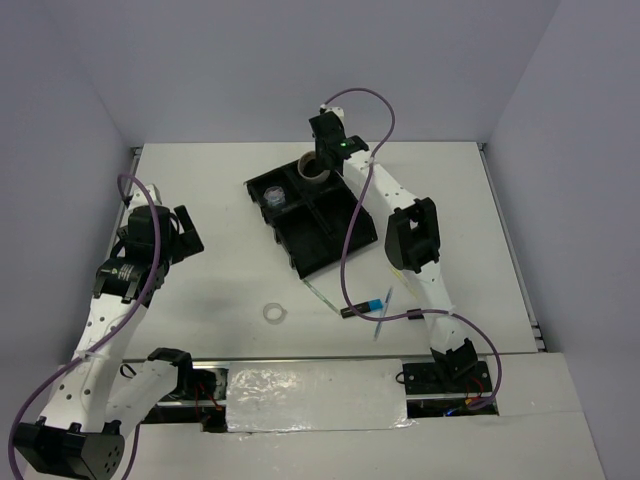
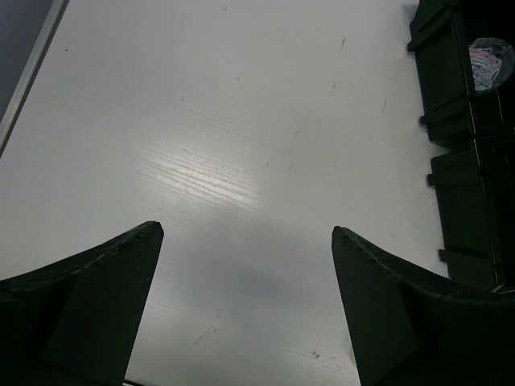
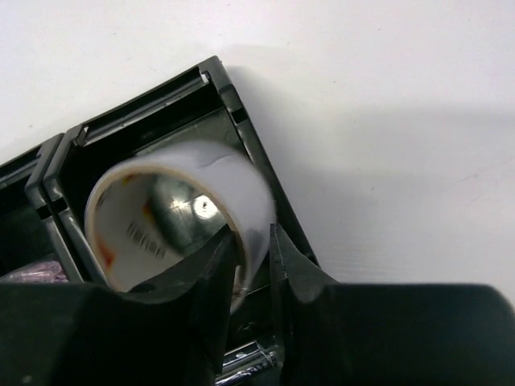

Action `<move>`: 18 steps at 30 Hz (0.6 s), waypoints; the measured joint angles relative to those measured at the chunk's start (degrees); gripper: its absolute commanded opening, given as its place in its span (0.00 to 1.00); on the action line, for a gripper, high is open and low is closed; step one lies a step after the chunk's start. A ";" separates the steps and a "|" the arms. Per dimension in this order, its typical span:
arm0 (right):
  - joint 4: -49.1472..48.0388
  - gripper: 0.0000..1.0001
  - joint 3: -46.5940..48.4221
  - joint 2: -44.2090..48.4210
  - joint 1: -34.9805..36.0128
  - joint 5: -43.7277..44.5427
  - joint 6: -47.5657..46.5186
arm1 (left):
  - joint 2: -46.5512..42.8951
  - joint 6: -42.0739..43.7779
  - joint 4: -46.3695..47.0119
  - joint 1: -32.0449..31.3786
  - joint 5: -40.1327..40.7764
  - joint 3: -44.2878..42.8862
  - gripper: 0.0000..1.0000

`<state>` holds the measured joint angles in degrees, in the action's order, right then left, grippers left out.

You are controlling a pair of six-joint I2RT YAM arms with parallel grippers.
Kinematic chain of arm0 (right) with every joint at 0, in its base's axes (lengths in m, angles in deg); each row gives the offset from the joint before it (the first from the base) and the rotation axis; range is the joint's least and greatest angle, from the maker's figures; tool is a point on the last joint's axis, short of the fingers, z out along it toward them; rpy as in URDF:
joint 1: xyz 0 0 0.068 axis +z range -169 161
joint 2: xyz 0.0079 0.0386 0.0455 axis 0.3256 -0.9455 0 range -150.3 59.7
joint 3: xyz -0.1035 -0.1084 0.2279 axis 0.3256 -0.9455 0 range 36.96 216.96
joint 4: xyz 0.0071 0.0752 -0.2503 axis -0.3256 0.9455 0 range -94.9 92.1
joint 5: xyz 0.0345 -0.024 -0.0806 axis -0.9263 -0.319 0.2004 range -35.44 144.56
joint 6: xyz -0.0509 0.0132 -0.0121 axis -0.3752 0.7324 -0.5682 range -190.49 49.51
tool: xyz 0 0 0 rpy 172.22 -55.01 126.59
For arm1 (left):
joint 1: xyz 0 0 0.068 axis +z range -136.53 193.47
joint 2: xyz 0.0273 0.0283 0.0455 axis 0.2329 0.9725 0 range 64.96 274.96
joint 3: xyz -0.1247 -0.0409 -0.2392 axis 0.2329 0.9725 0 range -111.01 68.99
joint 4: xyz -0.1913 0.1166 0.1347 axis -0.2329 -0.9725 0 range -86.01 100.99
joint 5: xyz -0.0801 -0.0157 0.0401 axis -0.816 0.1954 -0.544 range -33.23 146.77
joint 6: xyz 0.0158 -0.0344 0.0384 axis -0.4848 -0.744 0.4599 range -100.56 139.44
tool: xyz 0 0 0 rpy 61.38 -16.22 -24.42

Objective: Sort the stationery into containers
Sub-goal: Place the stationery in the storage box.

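My right gripper [image 1: 318, 160] is shut on the wall of the beige-silver tape roll [image 1: 312, 169], one finger inside the roll and one outside. It holds the roll over the far compartment of the black tray [image 1: 322, 243]. In the right wrist view the roll [image 3: 181, 205] sits tilted inside the tray's corner [image 3: 238, 112], in my gripper [image 3: 253, 241]. A clear round pack of small pink and white pieces lies in the neighbouring compartment. A clear roll [image 1: 274, 313], a blue-capped marker [image 1: 366, 305] and thin pens [image 1: 383, 318] lie on the table. My left gripper [image 1: 185, 238] is open and empty, left of the tray.
In the left wrist view my open gripper [image 2: 245, 233] hovers over bare white table, with the tray's edge [image 2: 451, 153] and the clear pack of small pink and white pieces at the right. Grey walls stand on three sides. A thin greenish pen [image 1: 318, 293] lies near the tray's near corner.
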<state>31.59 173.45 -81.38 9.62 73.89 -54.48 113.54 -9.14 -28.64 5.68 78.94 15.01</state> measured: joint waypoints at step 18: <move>-1.09 0.66 -4.02 3.45 -0.15 -3.43 -1.49 | 0.09 0.07 0.24 0.02 -0.04 0.00 0.99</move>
<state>30.50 169.43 -77.92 9.46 70.46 -55.97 113.63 -9.07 -28.40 5.70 78.90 15.01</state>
